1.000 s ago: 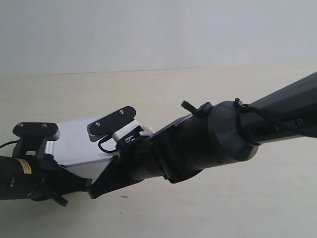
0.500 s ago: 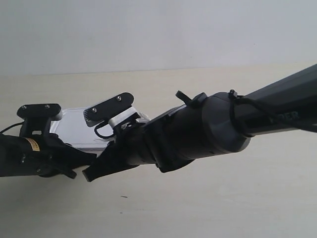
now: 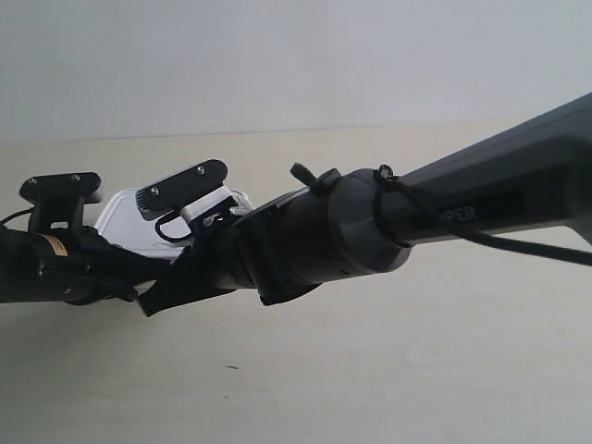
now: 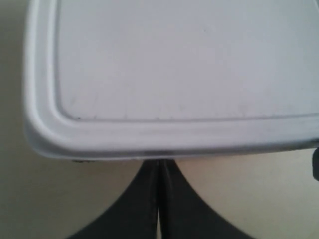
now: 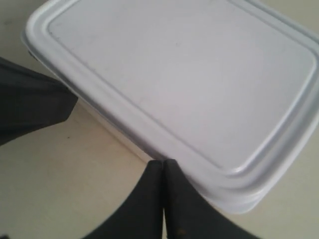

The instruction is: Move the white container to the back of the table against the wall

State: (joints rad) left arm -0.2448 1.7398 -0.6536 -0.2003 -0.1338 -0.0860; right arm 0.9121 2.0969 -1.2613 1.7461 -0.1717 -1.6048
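The white container [image 3: 118, 215] lies flat on the table [image 3: 416, 370], lid on, mostly hidden behind both arms in the exterior view. A strip of bare table separates it from the wall [image 3: 296, 55]. My left gripper [image 4: 159, 162] is shut, its tips pressed against the container [image 4: 174, 74] at its near side, just under the lid rim. My right gripper [image 5: 163, 162] is shut too and touches the container [image 5: 184, 79] on a long side near a corner. Neither holds anything. The left gripper's dark body [image 5: 30, 102] shows beside the container in the right wrist view.
The arm at the exterior view's right [image 3: 444, 217] stretches across most of the table. The arm at the exterior view's left [image 3: 55, 268] enters from that edge. A tiny dark speck [image 3: 231, 367] lies on the table in front.
Both arms and the white container have moved toward the wall and a little to the exterior view's left. The grippers have stayed shut against the container.
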